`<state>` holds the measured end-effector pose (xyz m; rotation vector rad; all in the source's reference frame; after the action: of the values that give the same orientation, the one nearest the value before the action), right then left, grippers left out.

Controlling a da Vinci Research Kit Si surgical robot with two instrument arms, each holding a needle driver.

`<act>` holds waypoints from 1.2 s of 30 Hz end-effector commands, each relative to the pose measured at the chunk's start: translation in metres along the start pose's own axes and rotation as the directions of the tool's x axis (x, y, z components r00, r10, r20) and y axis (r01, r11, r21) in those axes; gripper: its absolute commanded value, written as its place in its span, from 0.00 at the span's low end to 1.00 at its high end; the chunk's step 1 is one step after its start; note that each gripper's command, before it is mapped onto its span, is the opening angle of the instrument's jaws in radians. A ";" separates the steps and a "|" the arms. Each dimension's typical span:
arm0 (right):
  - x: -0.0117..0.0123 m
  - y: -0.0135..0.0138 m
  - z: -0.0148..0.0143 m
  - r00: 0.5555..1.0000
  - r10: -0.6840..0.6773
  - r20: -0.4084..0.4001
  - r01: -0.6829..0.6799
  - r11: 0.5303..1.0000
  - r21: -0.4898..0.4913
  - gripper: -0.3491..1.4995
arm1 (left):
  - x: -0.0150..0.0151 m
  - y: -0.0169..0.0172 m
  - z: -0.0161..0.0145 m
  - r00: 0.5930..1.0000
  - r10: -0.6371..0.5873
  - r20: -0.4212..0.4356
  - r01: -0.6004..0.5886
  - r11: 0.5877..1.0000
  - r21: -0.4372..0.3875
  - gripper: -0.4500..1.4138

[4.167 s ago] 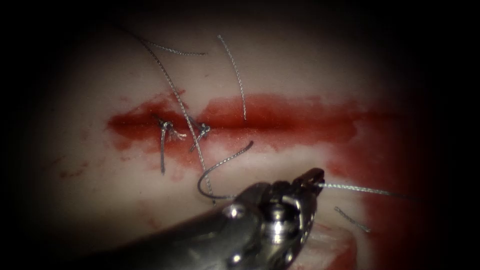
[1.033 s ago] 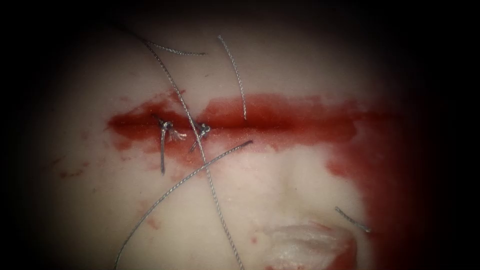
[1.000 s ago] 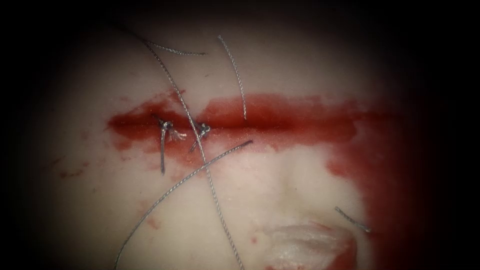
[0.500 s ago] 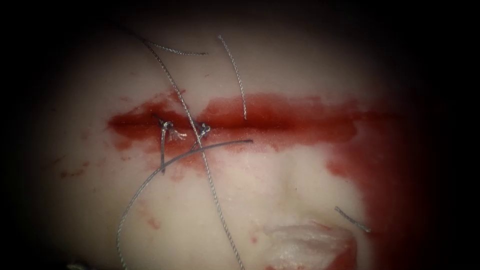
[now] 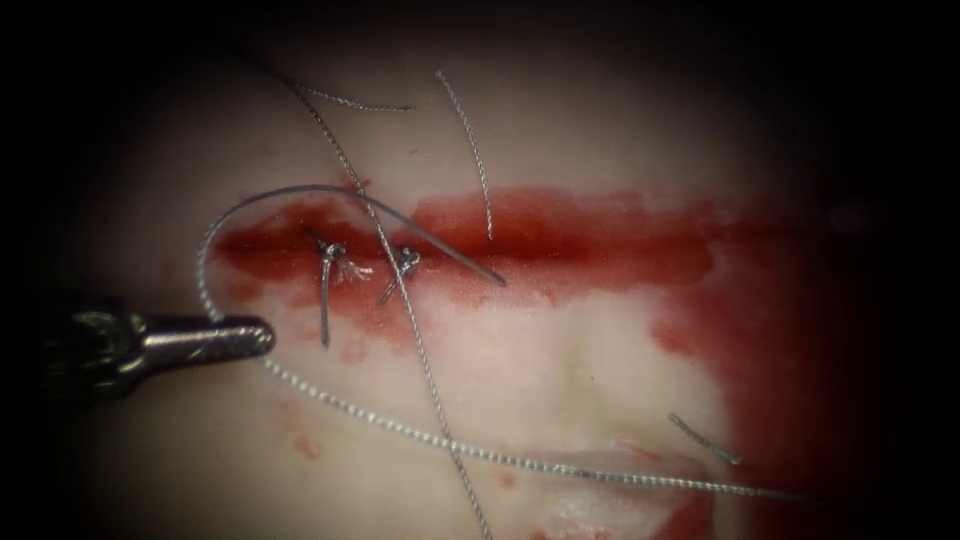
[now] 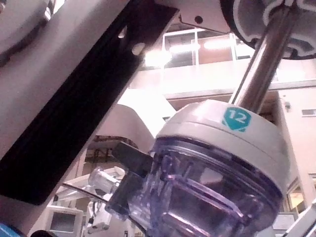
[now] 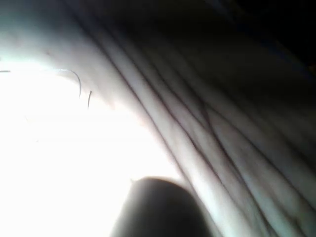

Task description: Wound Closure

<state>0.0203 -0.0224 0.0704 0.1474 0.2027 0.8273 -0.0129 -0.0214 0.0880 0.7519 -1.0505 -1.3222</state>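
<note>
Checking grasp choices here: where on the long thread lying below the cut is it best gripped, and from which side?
Probably the thread at its straight stretch over bare tissue, right of where another strand crosses it. Come from the right, across its line, since there it runs straight and alone. The left tool meets the thread's loop; whether it grips it, I cannot tell.

Robotics lab — glazed upper gallery (image 6: 197, 47), ceiling lights, monitor (image 6: 61, 219) behind arm shaft (image 6: 261, 64).
</note>
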 end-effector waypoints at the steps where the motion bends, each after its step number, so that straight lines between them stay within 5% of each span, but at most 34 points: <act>1: 0.0022 -0.0002 0.0008 0.999 -0.013 -0.035 0.015 0.998 0.053 0.72 | -0.0012 -0.0002 0.0003 1.000 0.021 0.002 -0.021 0.999 0.024 0.00; 3: 0.0028 -0.0003 0.0017 0.989 -0.085 -0.119 0.101 0.985 0.136 0.59 | -0.0021 -0.0002 -0.0002 0.998 0.066 0.002 -0.066 0.997 0.036 0.00; 5: 0.0030 -0.0004 0.0026 0.933 -0.250 -0.259 0.307 0.928 0.210 0.06 | -0.0035 -0.0006 -0.0003 0.991 0.137 -0.002 -0.136 0.990 0.039 0.00; 7: 0.0028 -0.0003 0.0038 0.779 -0.373 -0.503 0.543 0.803 0.246 0.00 | -0.0055 -0.0012 0.0002 0.970 0.241 -0.018 -0.240 0.970 0.036 0.00; 8: 0.0026 -0.0002 0.0044 0.740 -0.325 -0.589 0.568 0.771 0.288 0.00 | -0.0063 -0.0014 0.0005 0.960 0.278 -0.037 -0.277 0.961 0.027 0.00; 9: 0.0026 -0.0001 0.0050 0.762 -0.217 -0.610 0.510 0.781 0.359 0.00 | -0.0071 -0.0015 0.0010 0.943 0.326 -0.061 -0.326 0.945 0.017 0.00; 10: 0.0028 -0.0001 0.0060 0.878 0.191 -0.438 0.121 0.798 0.591 0.00 | -0.0075 -0.0015 0.0013 0.931 0.356 -0.080 -0.357 0.934 0.010 0.00; 11: 0.0029 -0.0001 0.0067 0.849 0.437 -0.297 -0.145 0.733 0.665 0.00 | -0.0077 -0.0015 0.0017 0.915 0.392 -0.097 -0.394 0.919 0.005 0.00; 13: 0.0032 -0.0006 0.0086 0.757 0.568 -0.323 -0.317 0.752 0.579 0.00 | -0.0076 -0.0013 0.0027 0.869 0.469 -0.157 -0.476 0.879 -0.011 0.00; 14: 0.0034 -0.0008 0.0093 0.749 0.576 -0.327 -0.343 0.760 0.552 0.00 | -0.0074 -0.0012 0.0031 0.850 0.492 -0.188 -0.505 0.863 -0.024 0.00; 18: 0.0045 -0.0017 0.0116 0.790 0.539 -0.291 -0.274 0.736 0.620 0.00 | -0.0069 -0.0008 0.0047 0.694 0.647 -0.316 -0.694 0.718 -0.053 0.00; 19: 0.0048 -0.0019 0.0122 0.833 0.387 -0.396 -0.040 0.755 0.655 0.00 | -0.0071 -0.0008 0.0052 0.620 0.697 -0.361 -0.761 0.647 -0.057 0.00; 21: 0.0050 -0.0022 0.0131 0.811 0.289 -0.509 0.213 0.665 0.716 0.00 | -0.0077 -0.0008 0.0060 0.499 0.738 -0.455 -0.845 0.531 -0.065 0.00; 22: 0.0051 -0.0025 0.0135 0.786 0.292 -0.545 0.259 0.645 0.719 0.00 | -0.0082 -0.0007 0.0065 0.379 0.758 -0.531 -0.908 0.415 -0.056 0.00; 25: 0.0052 -0.0032 0.0143 0.754 0.303 -0.583 0.270 0.666 0.695 0.00 | -0.0089 -0.0005 0.0073 0.225 0.721 -0.656 -0.961 0.275 -0.027 0.00; 27: 0.0052 -0.0037 0.0148 0.732 0.310 -0.607 0.310 0.642 0.701 0.00 | -0.0092 -0.0001 0.0069 0.232 0.710 -0.665 -0.959 0.280 -0.035 0.00; 28: 0.0051 -0.0038 0.0148 0.723 0.314 -0.615 0.315 0.642 0.699 0.00 | -0.0094 0.0001 0.0060 0.266 0.711 -0.651 -0.950 0.309 -0.051 0.00; 31: 0.0044 -0.0033 0.0142 0.734 0.310 -0.605 0.332 0.614 0.717 0.00 | -0.0096 0.0008 0.0023 0.442 0.708 -0.551 -0.875 0.475 -0.093 0.00; 32: 0.0039 -0.0030 0.0136 0.762 0.347 -0.546 0.271 0.595 0.757 0.00 | -0.0095 0.0010 0.0010 0.478 0.703 -0.527 -0.859 0.499 -0.113 0.00; 36: 0.0026 -0.0020 0.0108 0.802 0.394 -0.448 0.144 0.601 0.786 0.00 | -0.0094 0.0017 -0.0029 0.551 0.677 -0.488 -0.822 0.539 -0.181 0.00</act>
<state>0.0254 -0.0236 0.0803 0.7686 1.1868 0.8814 -0.0079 -0.0135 0.0872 0.1370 -0.6246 -0.5380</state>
